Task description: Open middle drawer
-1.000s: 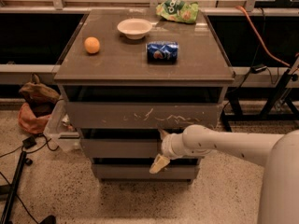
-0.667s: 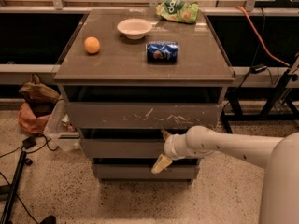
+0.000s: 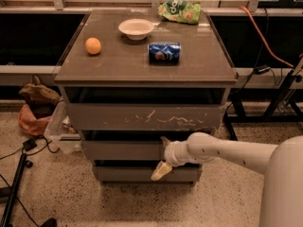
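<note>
Down on the speckled floor at the far left lie a brown and orange bag (image 3: 32, 109) and some black cables (image 3: 19, 148), with a clear plastic bin (image 3: 57, 132) just beside the cabinet's left side. The cabinet top (image 3: 118, 65) carries an orange (image 3: 93, 46) near its left edge, then a white bowl (image 3: 136, 28) toward the back, then a blue can (image 3: 164, 52) lying on its side near the middle, and a green snack bag (image 3: 180, 10) at the back right.

Below the top there are three drawer fronts. The scratched drawer (image 3: 142, 117) is uppermost and tallest. Under it sits the middle drawer (image 3: 120, 150), plain and grey-brown, with a dark gap along its upper edge. Whether it is pulled out at all cannot be told. The bottom drawer (image 3: 125, 174) is the narrowest.

The gripper (image 3: 162, 155) is at the right half of the middle drawer's front. Its fingers are spread apart: the dark upper one reaches the gap above that front, and the pale lower one hangs over the bottom drawer. The white arm (image 3: 227, 152) runs off to the lower right. An orange cable (image 3: 265, 37) slants down behind the cabinet on the right.
</note>
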Robot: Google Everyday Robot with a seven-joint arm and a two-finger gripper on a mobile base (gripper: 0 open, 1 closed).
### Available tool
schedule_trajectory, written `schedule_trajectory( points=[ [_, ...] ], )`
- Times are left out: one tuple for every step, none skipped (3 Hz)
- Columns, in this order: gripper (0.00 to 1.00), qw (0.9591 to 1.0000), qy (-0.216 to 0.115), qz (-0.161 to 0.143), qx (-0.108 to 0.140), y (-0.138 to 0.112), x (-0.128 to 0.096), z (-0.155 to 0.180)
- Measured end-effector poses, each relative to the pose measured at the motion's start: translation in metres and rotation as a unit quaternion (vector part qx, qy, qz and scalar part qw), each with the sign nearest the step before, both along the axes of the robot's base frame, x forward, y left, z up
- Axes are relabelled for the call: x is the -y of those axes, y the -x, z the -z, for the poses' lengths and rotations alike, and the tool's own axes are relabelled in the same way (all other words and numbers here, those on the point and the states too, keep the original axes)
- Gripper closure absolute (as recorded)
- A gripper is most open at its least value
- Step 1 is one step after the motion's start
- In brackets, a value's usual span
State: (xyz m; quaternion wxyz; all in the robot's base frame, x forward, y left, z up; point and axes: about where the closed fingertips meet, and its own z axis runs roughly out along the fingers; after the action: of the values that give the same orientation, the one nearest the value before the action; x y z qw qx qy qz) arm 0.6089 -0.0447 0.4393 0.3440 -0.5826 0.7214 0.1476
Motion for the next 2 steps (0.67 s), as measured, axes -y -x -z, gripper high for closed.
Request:
schedule_trajectory(
  points=[
    [0.0, 0.9999, -0.001, -0.015, -0.006, -0.001, -0.009, 0.008],
    [0.0, 0.9992, 0.009, -0.035, 0.013, -0.013, -0.025, -0.004]
  ],
)
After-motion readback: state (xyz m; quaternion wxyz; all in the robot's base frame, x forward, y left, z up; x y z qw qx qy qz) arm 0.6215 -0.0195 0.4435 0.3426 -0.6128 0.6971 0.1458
